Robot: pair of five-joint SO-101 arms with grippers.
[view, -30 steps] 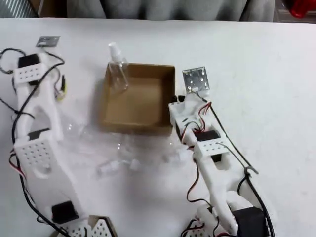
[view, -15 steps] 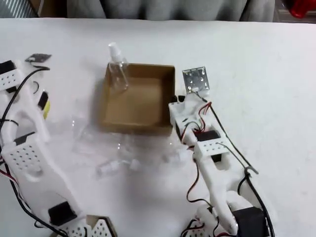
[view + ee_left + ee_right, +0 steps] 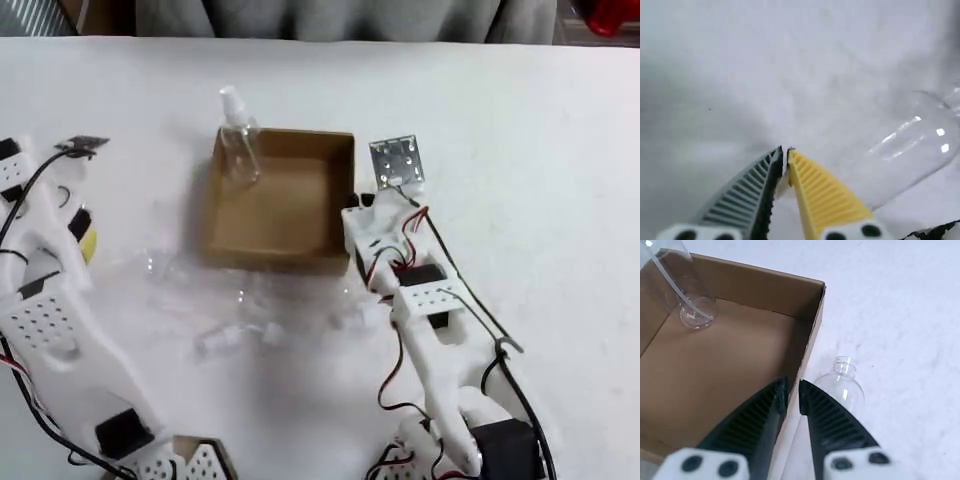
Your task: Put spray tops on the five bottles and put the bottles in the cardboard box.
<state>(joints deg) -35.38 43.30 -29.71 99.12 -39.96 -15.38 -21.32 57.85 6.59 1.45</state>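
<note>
The cardboard box [image 3: 280,205] sits mid-table. In its far left corner stands a clear bottle [image 3: 238,145] with a spray top on; the right wrist view shows its base and tube [image 3: 687,300]. Several clear bottles and spray tops lie on the table in front of the box [image 3: 228,338]. My left gripper [image 3: 786,151] is shut and empty, low over bare table beside a lying clear bottle [image 3: 912,147]. My right gripper [image 3: 792,386] is shut and empty above the box's right wall [image 3: 810,335]. An uncapped bottle [image 3: 842,385] lies just outside that wall.
A metal plate [image 3: 397,162] is fixed to the right arm, right of the box, and another small plate [image 3: 82,146] to the left arm, at the far left. The left arm [image 3: 50,310] stands along the table's left edge. The right arm [image 3: 420,300] and its cables run right of the box.
The left arm has swung left, away from the box, toward the table's left edge. The right arm and the bottles have not moved.
</note>
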